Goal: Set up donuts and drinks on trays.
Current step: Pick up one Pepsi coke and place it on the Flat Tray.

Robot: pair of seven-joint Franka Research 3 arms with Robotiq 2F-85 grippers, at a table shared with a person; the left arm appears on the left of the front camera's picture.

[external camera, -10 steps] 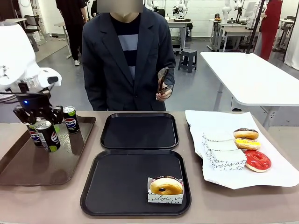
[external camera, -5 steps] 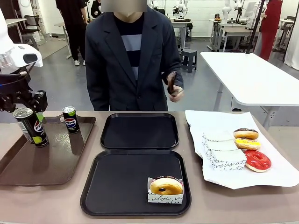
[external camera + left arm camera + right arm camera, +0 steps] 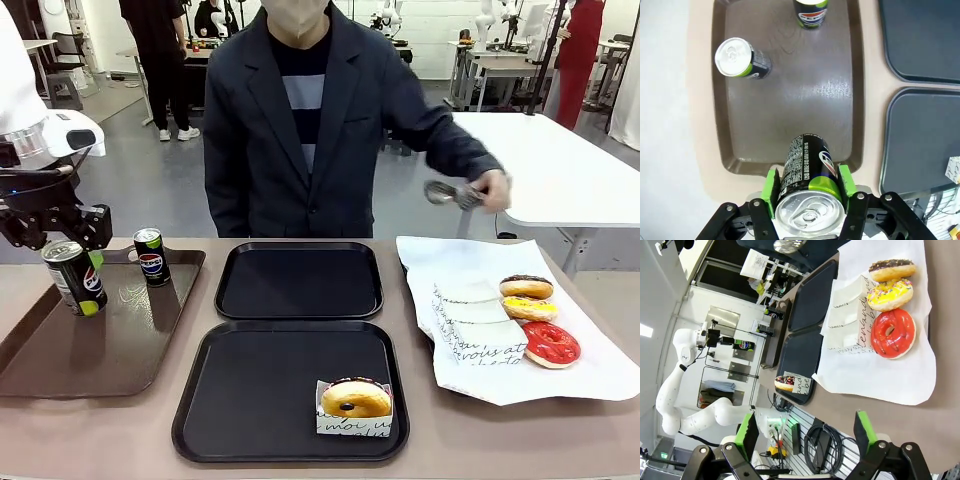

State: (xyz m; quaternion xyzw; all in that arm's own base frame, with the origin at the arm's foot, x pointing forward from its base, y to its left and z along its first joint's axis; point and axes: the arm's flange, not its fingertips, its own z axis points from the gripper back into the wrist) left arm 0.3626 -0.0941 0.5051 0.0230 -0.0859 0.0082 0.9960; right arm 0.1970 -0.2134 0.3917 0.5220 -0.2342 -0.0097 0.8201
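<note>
My left gripper (image 3: 58,232) is shut on a black soda can (image 3: 74,278) and holds it just above the left end of the long brown tray (image 3: 110,350). In the left wrist view the can (image 3: 809,175) sits between the green pads (image 3: 771,186). Another can (image 3: 150,256) stands at the brown tray's far edge; two cans (image 3: 742,59) (image 3: 811,10) stand there in the wrist view. The two black trays (image 3: 298,282) (image 3: 260,390) lie mid-table; a chocolate donut in a paper holder (image 3: 355,400) sits on the near one. My right gripper (image 3: 805,435) is open, high above the table.
Chocolate (image 3: 526,287), yellow (image 3: 528,308) and red (image 3: 550,343) donuts lie on white paper (image 3: 600,370) at the right, beside white holders (image 3: 470,315). The person stands across the table, a hand with metal tongs (image 3: 450,192) held out over the paper's far side.
My left gripper has lifted the can off the brown tray and carried it left, then edged back right. The person's hand with the tongs has swung out to the right.
</note>
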